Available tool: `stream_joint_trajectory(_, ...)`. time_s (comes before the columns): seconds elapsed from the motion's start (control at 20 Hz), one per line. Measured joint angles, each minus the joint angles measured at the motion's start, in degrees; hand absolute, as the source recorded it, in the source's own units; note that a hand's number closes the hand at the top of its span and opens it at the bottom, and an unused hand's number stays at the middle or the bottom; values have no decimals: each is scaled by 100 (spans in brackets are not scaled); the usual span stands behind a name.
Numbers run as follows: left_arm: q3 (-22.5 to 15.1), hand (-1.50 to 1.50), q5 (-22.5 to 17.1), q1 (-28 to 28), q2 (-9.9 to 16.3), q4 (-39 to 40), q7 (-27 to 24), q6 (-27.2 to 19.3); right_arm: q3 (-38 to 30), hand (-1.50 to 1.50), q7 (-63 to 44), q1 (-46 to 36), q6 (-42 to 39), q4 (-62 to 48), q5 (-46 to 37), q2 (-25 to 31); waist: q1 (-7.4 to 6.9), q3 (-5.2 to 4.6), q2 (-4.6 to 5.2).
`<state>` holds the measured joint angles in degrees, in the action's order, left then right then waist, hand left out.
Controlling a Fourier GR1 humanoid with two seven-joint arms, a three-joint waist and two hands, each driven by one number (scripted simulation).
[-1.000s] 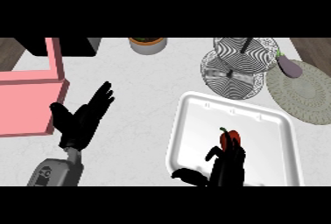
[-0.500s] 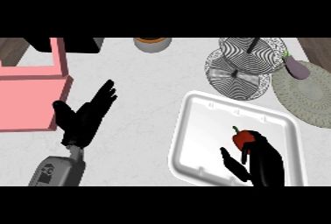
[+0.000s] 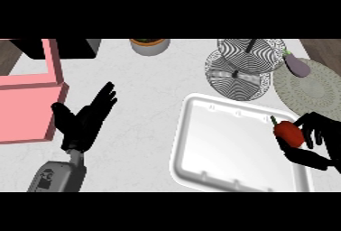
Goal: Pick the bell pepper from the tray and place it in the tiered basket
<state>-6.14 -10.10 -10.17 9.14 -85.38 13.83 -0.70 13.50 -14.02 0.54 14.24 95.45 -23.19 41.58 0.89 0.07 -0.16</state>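
Observation:
A red bell pepper [image 3: 289, 132] with a green stem sits in my right hand [image 3: 320, 135], whose fingers and thumb curl round it near the right rim of the white tray [image 3: 226, 149]. The pepper appears lifted off the tray floor. The tiered basket [image 3: 243, 63], with a black-and-white wavy pattern, stands behind the tray at the upper right. My left hand [image 3: 83, 119] rests open over the counter at the left, fingers pointing up.
A pink box [image 3: 26, 103] lies at the left edge. A small pot [image 3: 149, 45] stands at the back centre. A purple eggplant [image 3: 298, 65] lies on a round woven mat [image 3: 313, 85] at the far right.
My right hand has closed round the pepper and carried it rightward and up, from the tray's middle toward its right rim. The view has shifted slightly. The left hand stays put.

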Motion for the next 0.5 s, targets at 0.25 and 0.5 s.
stream_joint_trajectory(0.25, 22, 0, 33, 132, 7, -11, -75, -10, -1436, 150, 867, -221, -1005, 182, 1650, 957, 57, -5, -21)
stream_joint_trajectory(0.5, 23, 0, 54, 85, -13, 38, -101, 47, -2645, 150, 1343, -609, -1985, -258, 2741, 1671, -5, -8, -4)
